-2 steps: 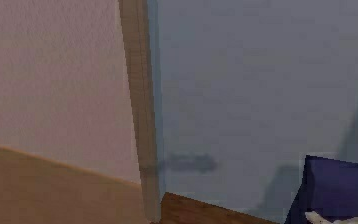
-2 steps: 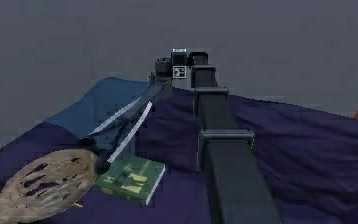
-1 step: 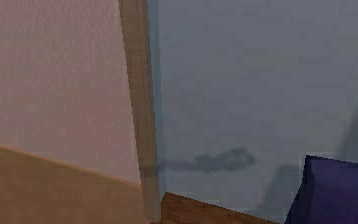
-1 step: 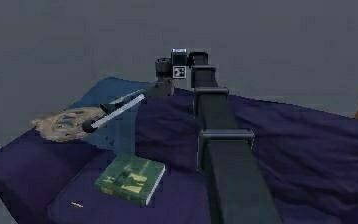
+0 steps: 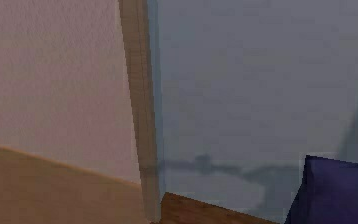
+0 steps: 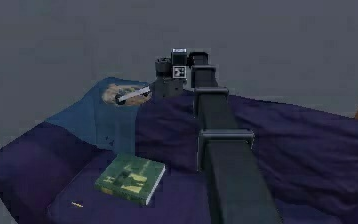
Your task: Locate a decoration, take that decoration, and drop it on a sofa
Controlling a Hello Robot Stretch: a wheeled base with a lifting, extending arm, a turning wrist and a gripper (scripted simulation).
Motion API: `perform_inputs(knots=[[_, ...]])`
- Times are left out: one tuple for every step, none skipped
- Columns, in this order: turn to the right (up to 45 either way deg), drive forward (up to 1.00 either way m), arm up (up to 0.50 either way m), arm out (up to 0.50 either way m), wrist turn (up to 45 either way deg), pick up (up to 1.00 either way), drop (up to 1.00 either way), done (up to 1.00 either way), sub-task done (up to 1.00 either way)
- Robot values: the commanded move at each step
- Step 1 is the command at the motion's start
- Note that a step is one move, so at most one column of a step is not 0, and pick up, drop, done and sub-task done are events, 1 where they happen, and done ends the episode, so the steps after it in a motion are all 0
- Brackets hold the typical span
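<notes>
A wide dark blue sofa (image 6: 307, 150) spreads across the arm side view, and its corner (image 5: 337, 195) appears at the forward view's lower right. The dark arm bar (image 6: 222, 140) rises over the cushions. At its far end stand the white marker squares, with the gripper (image 6: 127, 95) left of them. A small pale and dark thing (image 6: 139, 93) shows at the fingers, above the sofa's seat. Since the cushion lies right behind it, I cannot tell whether the gripper holds it.
A green book (image 6: 132, 180) lies on the sofa's near cushion, and a small thin stick (image 6: 75, 206) rests left of it. Ahead, a pinkish wall (image 5: 57, 80) meets a grey-blue wall (image 5: 257, 80) at a pale corner post (image 5: 139, 90). Wooden floor (image 5: 47, 190) lies at the lower left.
</notes>
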Motion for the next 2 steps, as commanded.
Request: perform_inputs(knots=[[0.0, 0.00, 0.00, 0.00, 45.0, 0.00, 0.00, 0.00, 0.00], [0.0, 0.00, -0.34, 0.00, 0.0, 0.00, 0.00, 0.00, 0.00]])
